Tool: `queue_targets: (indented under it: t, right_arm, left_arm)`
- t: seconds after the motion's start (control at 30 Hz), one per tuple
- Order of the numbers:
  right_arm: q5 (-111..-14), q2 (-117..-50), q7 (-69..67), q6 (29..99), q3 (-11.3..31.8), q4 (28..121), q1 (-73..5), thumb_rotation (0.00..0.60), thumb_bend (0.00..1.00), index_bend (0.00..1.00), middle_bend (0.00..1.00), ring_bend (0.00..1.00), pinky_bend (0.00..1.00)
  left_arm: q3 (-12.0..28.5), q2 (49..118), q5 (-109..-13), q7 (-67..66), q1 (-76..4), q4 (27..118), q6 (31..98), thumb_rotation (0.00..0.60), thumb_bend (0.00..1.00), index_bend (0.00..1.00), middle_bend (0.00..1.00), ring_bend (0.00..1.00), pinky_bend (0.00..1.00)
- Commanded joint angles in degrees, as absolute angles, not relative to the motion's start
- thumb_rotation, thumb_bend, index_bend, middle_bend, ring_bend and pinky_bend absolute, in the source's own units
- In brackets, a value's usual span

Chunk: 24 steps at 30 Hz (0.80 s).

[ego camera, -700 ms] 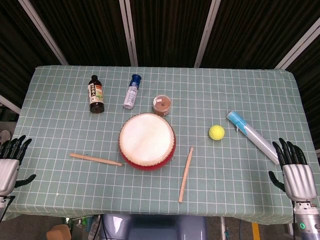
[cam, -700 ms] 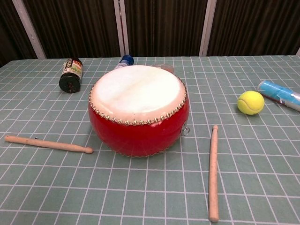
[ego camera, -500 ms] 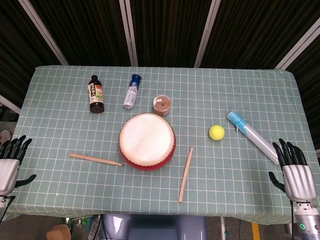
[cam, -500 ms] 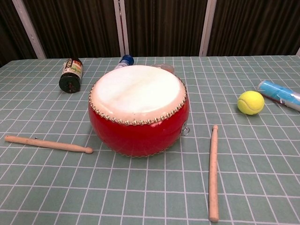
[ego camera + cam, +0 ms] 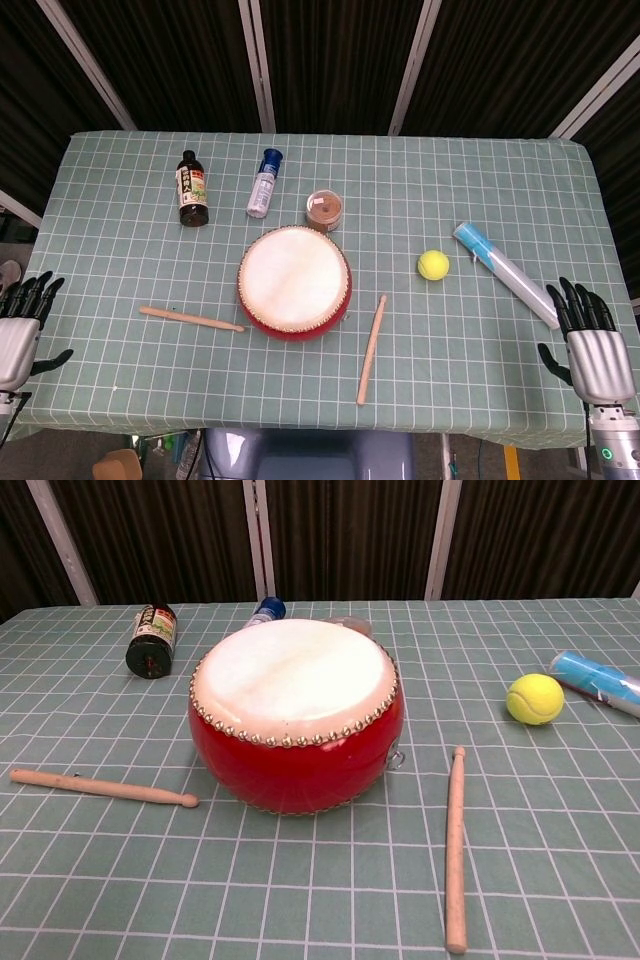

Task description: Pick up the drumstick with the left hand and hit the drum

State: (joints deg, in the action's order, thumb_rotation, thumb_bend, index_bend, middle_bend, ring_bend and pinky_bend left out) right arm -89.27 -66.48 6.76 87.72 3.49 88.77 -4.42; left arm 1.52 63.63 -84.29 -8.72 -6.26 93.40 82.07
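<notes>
drumstick (image 5: 191,319) on table — well right of left hand (image 5: 18,330) fingers (image 5: 30,294)

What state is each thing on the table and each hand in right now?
Drum: upright, skin up, untouched.
Left drumstick: lying flat, not held.
Right drumstick: lying flat, not held.
Dark bottle: lying down, capped.
Blue-capped bottle: lying down.
Left hand: empty, fingers apart.
Right hand: empty, fingers apart.
</notes>
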Motion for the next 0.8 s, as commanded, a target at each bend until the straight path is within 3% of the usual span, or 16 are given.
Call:
queue_targets:
  t: [0.03,0.1,0.17,0.27,0.33,0.43,0.53,0.8]
  right_arm:
    - [-89.36,-66.33,6.57,87.76,3.45,88.95,-4.39,0.6,0.33,0.0,0.0,0.0,0.11]
    - [-89.46,-66.34,6.61,87.75,3.34,88.98,-4.35,0.6,0.33,0.0,0.0,0.0,0.11]
    - [-89.45,-66.29,6.61,87.66,3.35,89.14,-4.4,0.6,0.33,0.0,0.0,0.0,0.11]
    - [-89.39,-66.32,6.57,87.71,3.4,89.18,-4.38,0.6,0.33,0.0,0.0,0.0,0.11]
    - [-89.31,-66.32,6.42,87.72,3.47,89.21,-4.39,0.6,0.33,0.0,0.0,0.0,0.11]
    - [-89.14,-66.21,6.17,87.56,3.52,89.35,-4.43,0.6,0.33,0.0,0.0,0.0,0.11]
    - [-89.01,-66.02,5.9,87.44,3.72,89.54,-4.59,0.6,0.33,0.0,0.0,0.0,0.11]
    - [-88.79,-65.9,5.46,87.16,3.74,89.69,-4.67,0.6,0.33,0.0,0.0,0.0,0.11]
  left_arm:
    - [1.29,63.69,-84.28,-9.25,-6.39,93.51,81.62,0.6,0.0,0.0,0.0,0.0,0.0]
    - [1.49,63.73,-84.06,-9.93,-6.75,93.63,81.18,0.6,0.0,0.0,0.03,0.02,0.05]
    - [2.14,64.11,-84.46,-10.98,-7.5,93.18,81.25,0.6,0.01,0.0,0.19,0.16,0.22]
    - [3.08,64.66,-85.18,-10.77,-8.76,92.77,81.02,0.6,0.14,0.05,0.7,0.64,0.63]
    - [3.56,64.56,-84.61,-11.1,-9.64,93.01,79.82,0.6,0.2,0.14,0.88,0.81,0.75]
    - [4.53,64.38,-82.53,-12.73,-11.6,93.5,76.56,0.6,0.22,0.27,0.99,0.93,0.84]
    - [5.52,63.94,-77.95,-14.76,-14.28,95.07,70.67,0.6,0.23,0.34,1.0,0.98,0.89]
    - [8.01,67.12,-68.55,-23.37,-22.66,94.89,59.28,0.6,0.24,0.4,1.0,1.0,0.94]
